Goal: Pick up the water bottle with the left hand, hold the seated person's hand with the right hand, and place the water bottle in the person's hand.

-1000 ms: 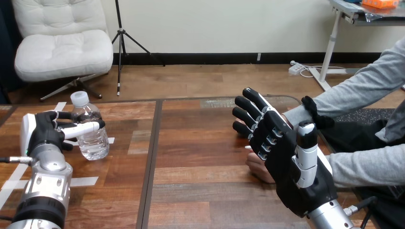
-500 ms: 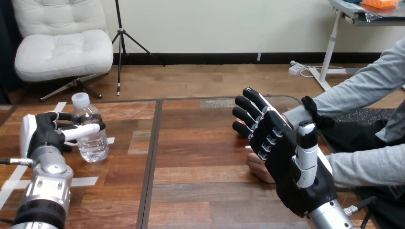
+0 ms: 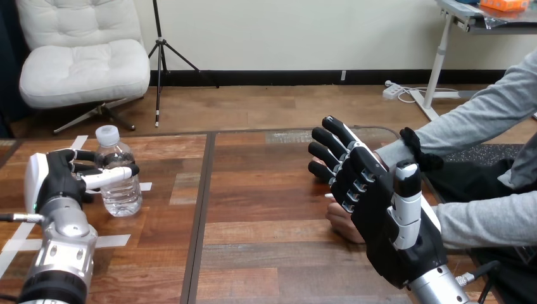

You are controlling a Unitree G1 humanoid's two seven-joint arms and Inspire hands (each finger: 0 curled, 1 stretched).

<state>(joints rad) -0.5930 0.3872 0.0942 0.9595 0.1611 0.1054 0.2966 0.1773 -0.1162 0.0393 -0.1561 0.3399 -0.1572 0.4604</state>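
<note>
Right hand [image 3: 380, 215]: raised on edge near the table's [image 3: 253, 253] right edge, fingers straight and spread, gripping nothing. The person's hand [image 3: 341, 223] lies just behind it on the wood, mostly hidden; contact between the two cannot be determined.

Left hand [image 3: 57, 179]: near the left edge, fingers and thumb curled round the water bottle [image 3: 121, 193]. The bottle is upright, white cap on, beside white tape strips [image 3: 111, 241]. Cannot tell whether its base touches the surface.
</note>
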